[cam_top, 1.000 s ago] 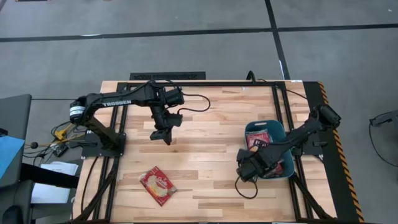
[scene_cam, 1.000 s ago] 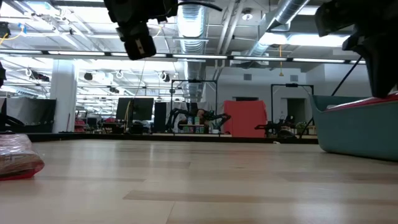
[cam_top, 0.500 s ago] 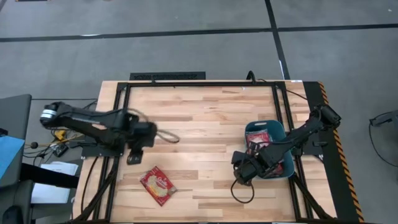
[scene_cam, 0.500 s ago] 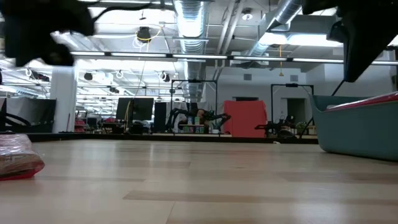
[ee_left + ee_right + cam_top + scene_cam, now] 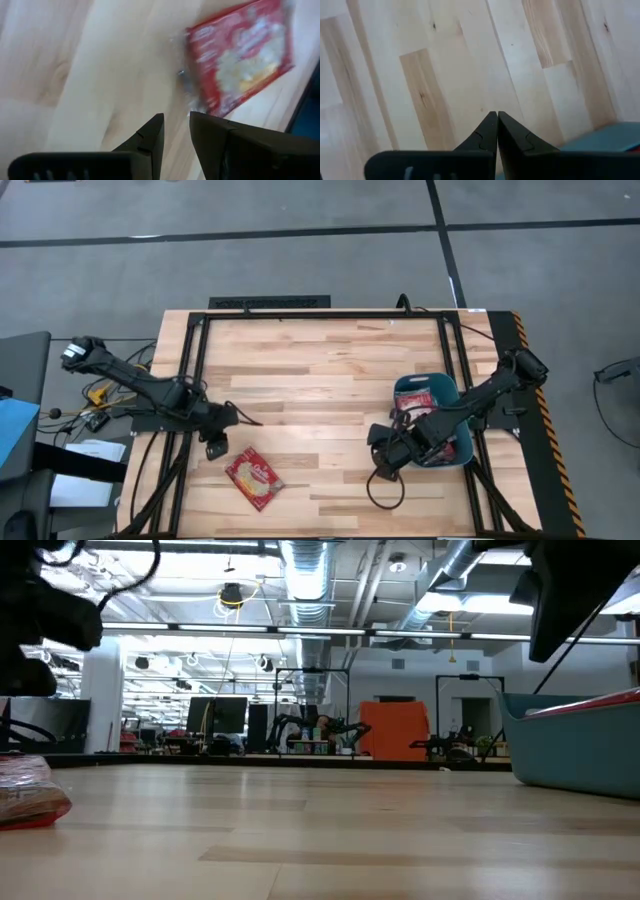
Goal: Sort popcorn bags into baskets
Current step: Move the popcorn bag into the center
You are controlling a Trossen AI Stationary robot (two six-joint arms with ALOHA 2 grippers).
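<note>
One popcorn bag (image 5: 254, 478) lies loose at lower left; others sit in the basket (image 5: 452, 457). The left gripper (image 5: 215, 448), fingers slightly parted and empty, hovers beside it and must spread wider and descend. The right gripper (image 5: 381, 469) is pinched closed, empty.

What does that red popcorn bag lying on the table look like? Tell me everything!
The popcorn bag is a small, flat, shiny red packet that looks like foil, with a yellowish popcorn picture and white letters in the middle. It lies flat and turned at a slant on the wooden table, near the front left. Nothing is holding it. The left gripper sits just beside it, fingers slightly apart, not touching.
</note>
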